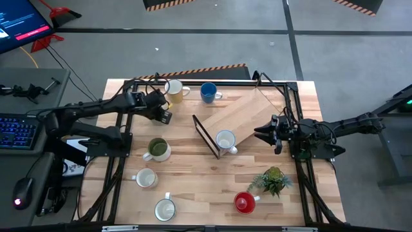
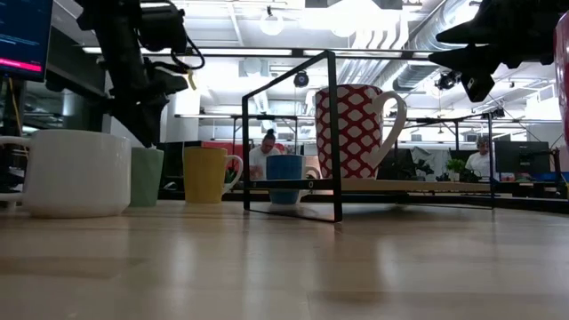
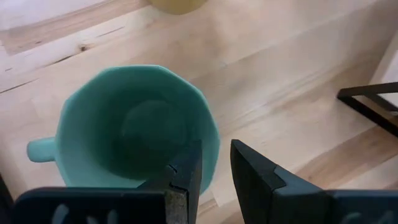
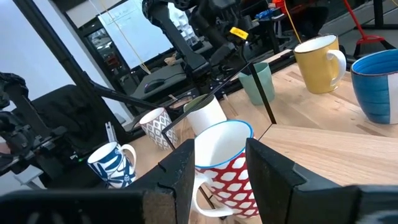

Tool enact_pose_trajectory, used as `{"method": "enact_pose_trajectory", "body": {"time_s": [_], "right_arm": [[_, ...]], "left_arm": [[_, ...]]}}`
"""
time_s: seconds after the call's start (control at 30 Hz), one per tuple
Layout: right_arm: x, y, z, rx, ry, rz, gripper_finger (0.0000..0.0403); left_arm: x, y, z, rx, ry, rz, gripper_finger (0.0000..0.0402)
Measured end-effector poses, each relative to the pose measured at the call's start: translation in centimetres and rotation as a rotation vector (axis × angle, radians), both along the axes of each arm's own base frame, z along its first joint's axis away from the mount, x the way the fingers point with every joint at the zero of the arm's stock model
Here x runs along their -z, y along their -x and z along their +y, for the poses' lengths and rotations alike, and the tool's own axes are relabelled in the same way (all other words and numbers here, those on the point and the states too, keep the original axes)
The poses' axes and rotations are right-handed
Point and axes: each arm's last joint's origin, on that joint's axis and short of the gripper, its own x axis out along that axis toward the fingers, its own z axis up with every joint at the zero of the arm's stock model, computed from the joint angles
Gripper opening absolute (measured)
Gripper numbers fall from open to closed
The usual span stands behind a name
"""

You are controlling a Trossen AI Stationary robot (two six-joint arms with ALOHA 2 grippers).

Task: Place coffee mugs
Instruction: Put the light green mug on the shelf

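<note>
We find the left gripper partly open over the teal mug's rim, one finger inside for lifting, at table's ten o'clock. The right gripper hovers unclenched, holding nothing, at three o'clock.

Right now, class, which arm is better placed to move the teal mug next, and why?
Left. The left gripper already straddles the teal mug wall; the right gripper hangs beside the red-patterned mug.
</note>
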Motion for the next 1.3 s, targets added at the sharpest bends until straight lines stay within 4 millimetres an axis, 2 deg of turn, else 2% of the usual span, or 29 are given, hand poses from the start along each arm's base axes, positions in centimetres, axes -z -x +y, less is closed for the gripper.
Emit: {"method": "enact_pose_trajectory", "body": {"time_s": [0.73,1.13,1.3], "right_arm": [[0.1,0.0,0.0,-0.003,0.002,0.012,0.0124],[0.2,0.0,0.0,-0.003,0.003,0.020,0.0124],[0.3,0.0,0.0,-0.003,0.005,0.027,0.0124]], "left_arm": [[2.3,-1.3,0.6,0.033,0.067,0.108,0.0076],[3.1,-2.0,0.9,0.118,0.047,0.145,0.0076],[3.7,-2.2,1.0,0.130,0.057,0.169,0.0051]]}}
